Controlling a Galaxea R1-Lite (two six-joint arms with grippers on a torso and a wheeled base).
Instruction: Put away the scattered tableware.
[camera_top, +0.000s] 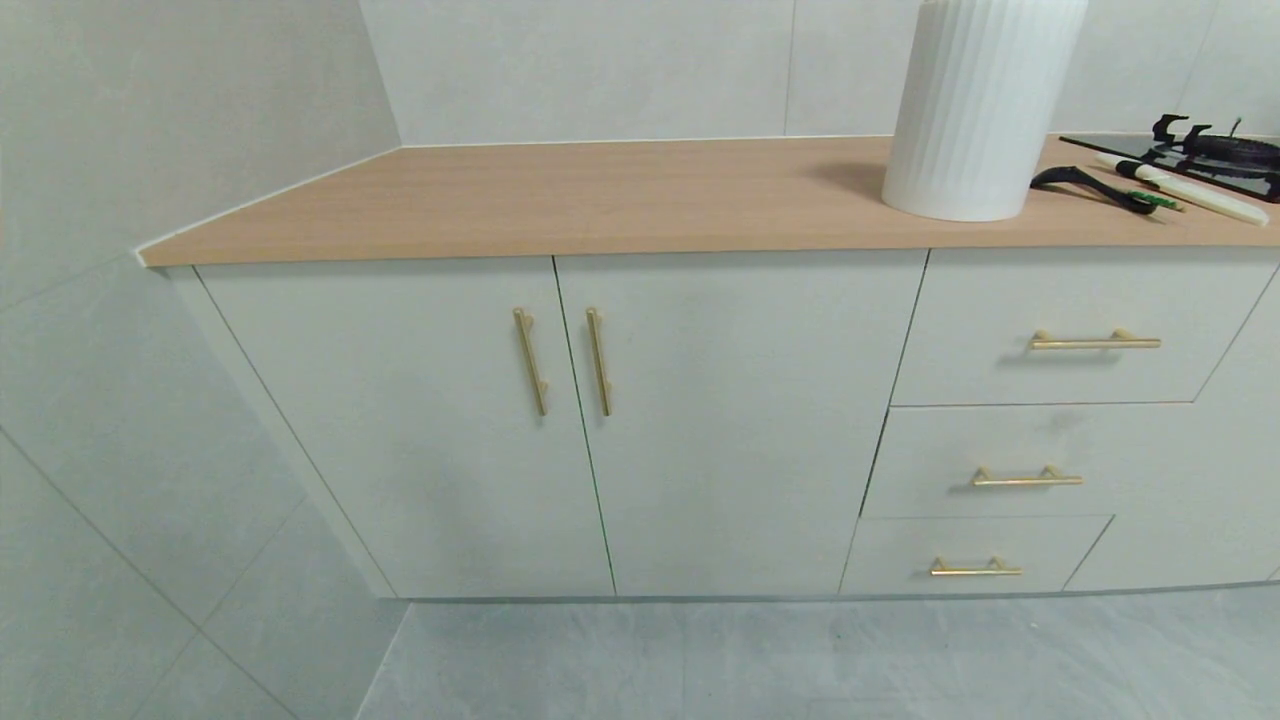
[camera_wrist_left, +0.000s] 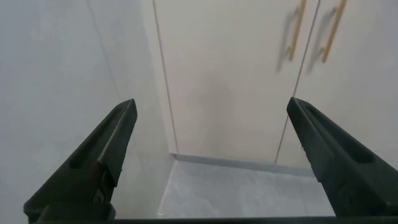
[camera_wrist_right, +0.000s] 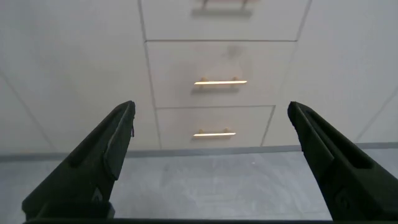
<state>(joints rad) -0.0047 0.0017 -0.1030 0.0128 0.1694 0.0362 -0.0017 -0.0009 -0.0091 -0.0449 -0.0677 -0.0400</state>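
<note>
Left pincer: we see the left pincer with its two dark fingers spread wide and nothing between them. It hangs low before the cabinet's double doors, apart from them.
Right pincer: the right pincer is likewise spread wide and holds nothing. It faces the drawers, with floor tile between it and the plinth.
Tableware: we find a black curved utensil, a long cream utensil and a small green piece at the counter's far right end. The green piece lies between the other two. The cream utensil's far end reaches the hob.
Counter: the wooden counter has a straight front edge above the doors and drawers. Its left end meets the tiled wall along a slanted line.
Ribbed white vessel: we see a ribbed white vessel standing upright near the front edge, just left of the black utensil.
Room on top: a long run of wood grain shows between the wall corner and the vessel.
Cabinet front: two upright brass handles sit side by side at the door seam, and three stacked drawers carry level brass bars.
Floor: grey tiled floor spreads before the plinth, bounded on the left by the wall.
</note>
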